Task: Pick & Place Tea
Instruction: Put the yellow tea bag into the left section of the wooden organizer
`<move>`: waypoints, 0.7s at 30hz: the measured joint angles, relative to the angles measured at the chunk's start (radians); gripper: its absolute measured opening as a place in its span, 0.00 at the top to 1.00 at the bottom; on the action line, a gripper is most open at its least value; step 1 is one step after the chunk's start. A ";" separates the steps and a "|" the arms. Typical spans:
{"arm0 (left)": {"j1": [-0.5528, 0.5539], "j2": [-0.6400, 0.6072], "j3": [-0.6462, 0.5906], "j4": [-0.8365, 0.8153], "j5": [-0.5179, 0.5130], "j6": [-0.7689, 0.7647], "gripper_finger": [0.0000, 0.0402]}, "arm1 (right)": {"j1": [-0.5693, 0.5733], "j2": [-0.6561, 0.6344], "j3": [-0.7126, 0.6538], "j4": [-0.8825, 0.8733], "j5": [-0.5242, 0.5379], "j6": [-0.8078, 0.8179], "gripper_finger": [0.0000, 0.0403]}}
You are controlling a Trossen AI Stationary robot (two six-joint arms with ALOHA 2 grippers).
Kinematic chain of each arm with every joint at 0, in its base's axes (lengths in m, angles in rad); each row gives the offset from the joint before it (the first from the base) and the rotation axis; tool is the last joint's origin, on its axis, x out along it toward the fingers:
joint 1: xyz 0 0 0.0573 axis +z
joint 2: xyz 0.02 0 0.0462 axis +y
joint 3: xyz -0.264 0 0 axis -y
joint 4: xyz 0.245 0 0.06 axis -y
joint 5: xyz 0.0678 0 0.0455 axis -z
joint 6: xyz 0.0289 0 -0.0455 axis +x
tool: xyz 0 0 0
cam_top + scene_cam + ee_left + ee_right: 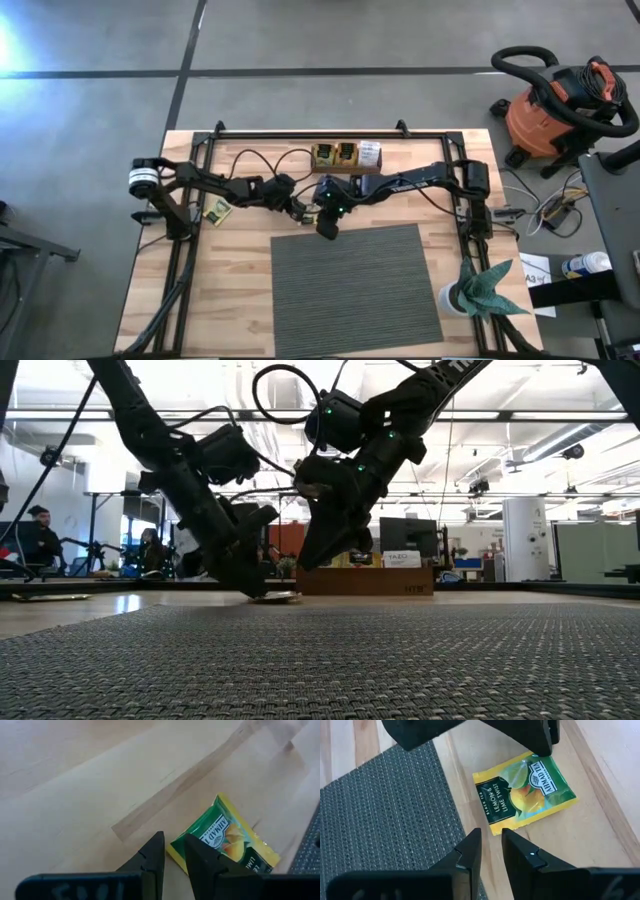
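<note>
Clearly, both arms met near the middle of the high view, just above the upper left corner of the grey mat (358, 285). At the left of that view one sachet (216, 210) lay alone on the wooden table (230, 290), beside the left arm's frame. Next, the left gripper (298, 207) reached toward the centre; its fingers stood narrow, with a small gap and nothing between them, and their tips hovered at the edge of the lemon and lime tea sachet (225, 837). This sachet lay flat on the wood, just beside the mat edge. To the right, the right gripper (490, 840) hung above the same sachet (524, 792), fingers also narrow and empty. At the upper centre the wooden tray (346, 155) held a few sachets.

I judged the step was picking this sachet. To do it well, one gripper should give way, and the other should lower over a raised edge before closing, because a flat sachet slips easily.
</note>
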 joint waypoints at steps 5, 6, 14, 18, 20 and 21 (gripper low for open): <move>-0.011 -0.026 -0.005 -0.012 0.016 -0.013 0.82 | 0.000 0.000 0.000 -0.003 0.000 0.003 0.79; -0.011 -0.038 -0.005 -0.010 0.011 -0.015 0.82 | 0.000 0.000 0.000 -0.007 0.000 0.002 0.79; -0.010 -0.072 0.016 -0.001 0.000 0.020 0.82 | 0.001 0.000 -0.003 -0.033 0.000 0.002 0.79; -0.015 -0.058 0.016 0.020 0.007 0.020 0.82 | 0.003 0.000 -0.008 -0.038 0.000 0.002 0.80; -0.017 -0.042 0.013 0.026 0.029 0.020 0.82 | 0.005 0.000 -0.010 -0.037 0.000 0.002 0.80; -0.018 -0.032 0.011 0.028 0.039 0.020 0.82 | 0.005 0.000 -0.011 -0.038 -0.001 0.003 0.80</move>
